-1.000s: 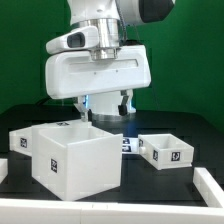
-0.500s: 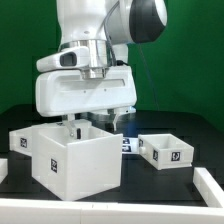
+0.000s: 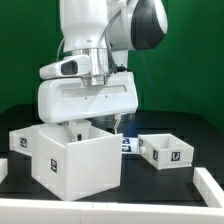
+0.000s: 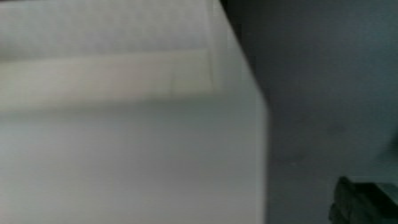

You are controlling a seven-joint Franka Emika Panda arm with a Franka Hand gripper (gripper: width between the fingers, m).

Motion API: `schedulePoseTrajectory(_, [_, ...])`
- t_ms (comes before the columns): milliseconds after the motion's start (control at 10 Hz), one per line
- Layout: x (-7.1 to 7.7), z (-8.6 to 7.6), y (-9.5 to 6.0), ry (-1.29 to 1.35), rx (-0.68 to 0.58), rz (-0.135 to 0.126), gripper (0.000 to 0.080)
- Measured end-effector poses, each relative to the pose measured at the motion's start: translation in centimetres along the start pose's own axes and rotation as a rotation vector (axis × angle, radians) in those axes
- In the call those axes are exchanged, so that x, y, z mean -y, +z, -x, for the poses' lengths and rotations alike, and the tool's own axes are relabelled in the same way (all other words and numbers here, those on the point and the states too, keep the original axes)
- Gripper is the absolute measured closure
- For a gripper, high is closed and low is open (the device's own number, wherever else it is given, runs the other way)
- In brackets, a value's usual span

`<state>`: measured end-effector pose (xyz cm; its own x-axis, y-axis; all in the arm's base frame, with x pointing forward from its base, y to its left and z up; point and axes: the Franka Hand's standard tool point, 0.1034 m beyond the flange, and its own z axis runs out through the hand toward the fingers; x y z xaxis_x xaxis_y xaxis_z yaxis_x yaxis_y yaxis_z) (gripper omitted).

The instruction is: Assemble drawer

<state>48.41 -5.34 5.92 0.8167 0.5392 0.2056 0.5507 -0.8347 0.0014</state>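
The drawer point(image 3: 165, 152), a small shallow white open box with a marker tag on its front, lies on the dark table at the exterior view's right. A large white cube-shaped housing point(image 3: 72, 160) with marker tags stands at front centre. My gripper point(image 3: 98, 124) is down at the housing's rear top edge, its dark fingers point(image 3: 119, 122) spread apart and holding nothing. The wrist view is blurred: a white surface point(image 4: 116, 120) fills most of it, and a dark fingertip point(image 4: 370, 201) shows in one corner.
A second small white box point(image 3: 20, 140) with a tag sits at the exterior view's left, behind the housing. A flat tagged piece point(image 3: 128, 146) lies between housing and drawer. A white rail point(image 3: 208, 190) runs at the front right.
The arm has moved toward the exterior view's left and come lower over the housing. The housing and the drawer have not moved.
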Motion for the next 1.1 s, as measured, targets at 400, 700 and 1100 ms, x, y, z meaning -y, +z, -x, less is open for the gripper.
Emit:
schedulePoseTrajectory(400, [0.02,0.39,0.45,0.010,0.001,0.004,0.0263])
schedulePoseTrajectory(700, [0.02,0.41,0.47,0.012,0.001,0.004,0.0585])
schedulePoseTrajectory(1100, [0.01,0.44,0.49,0.016,0.002,0.004,0.0769])
